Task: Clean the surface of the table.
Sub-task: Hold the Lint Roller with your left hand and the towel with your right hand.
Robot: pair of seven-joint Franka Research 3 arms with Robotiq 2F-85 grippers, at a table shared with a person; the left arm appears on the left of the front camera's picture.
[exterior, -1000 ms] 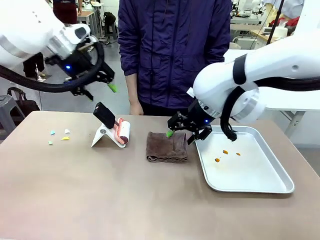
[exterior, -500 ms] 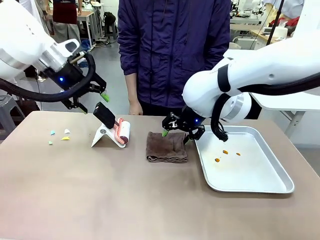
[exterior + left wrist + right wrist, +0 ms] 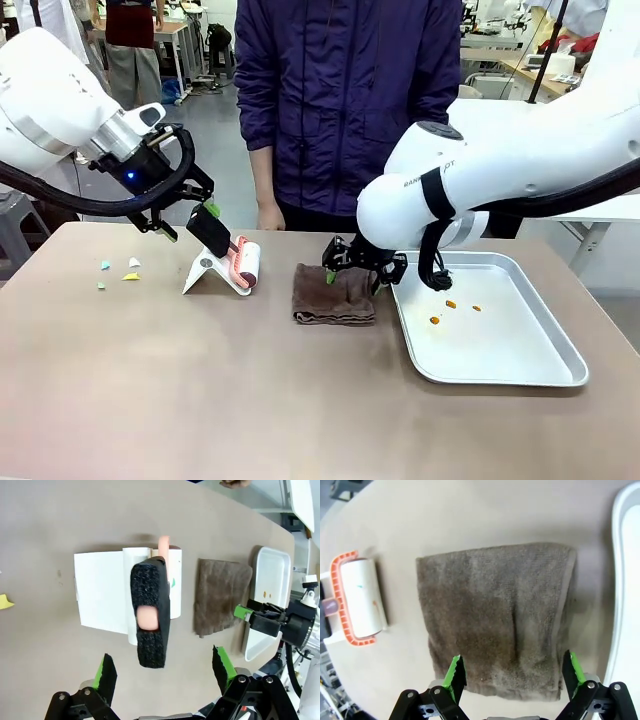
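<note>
Lowered since earlier: left pincer point(image 3: 162, 666) released, roller handle point(image 3: 150, 612) just ahead; right pincer point(image 3: 512, 672) released over towel point(image 3: 495, 615); front view adds crumbs point(image 3: 450, 304) in tray point(image 3: 500, 345).

On table point(image 3: 200, 400) — roller point(image 3: 246, 265), towel point(image 3: 334, 294), tray point(image 3: 500, 345), left-to-right

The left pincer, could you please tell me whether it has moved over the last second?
Yes. The left pincer has dropped down and toward picture left, from well above the lint roller's black handle to right at it, jaws open.
</note>
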